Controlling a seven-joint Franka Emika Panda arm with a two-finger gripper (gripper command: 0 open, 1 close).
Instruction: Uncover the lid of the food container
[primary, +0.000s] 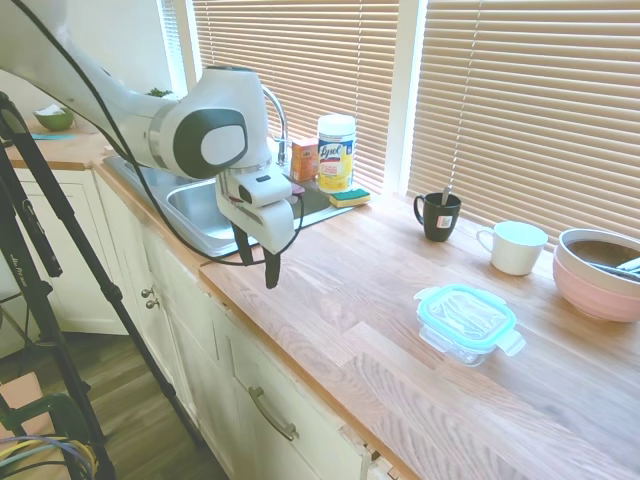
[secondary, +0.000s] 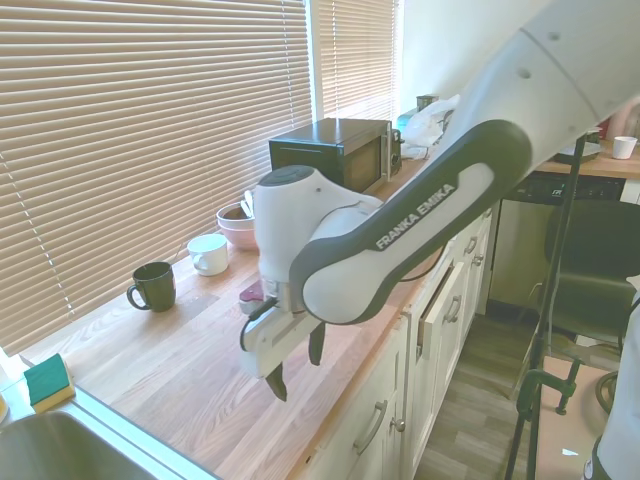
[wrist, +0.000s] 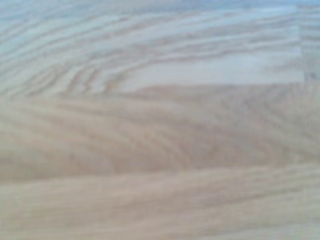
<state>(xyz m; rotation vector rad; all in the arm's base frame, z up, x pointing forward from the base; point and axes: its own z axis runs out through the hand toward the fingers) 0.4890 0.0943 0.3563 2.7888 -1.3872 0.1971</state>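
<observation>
Fingers of the gripper (primary: 258, 265) stand apart, empty, over the worktop (primary: 330, 290) by its sink-side front edge; lid (primary: 466, 315) sits on the food container (primary: 462, 343) well apart, near the middle of the worktop. Second exterior: gripper (secondary: 296, 362) spread; container hidden. Wrist: blurred wood grain (wrist: 160, 130).

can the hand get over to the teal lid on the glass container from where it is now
Probably yes. The hand hangs open near the sink end, and only bare wooden counter lies between it and the lid, which sits uncovered on the food container.
</observation>
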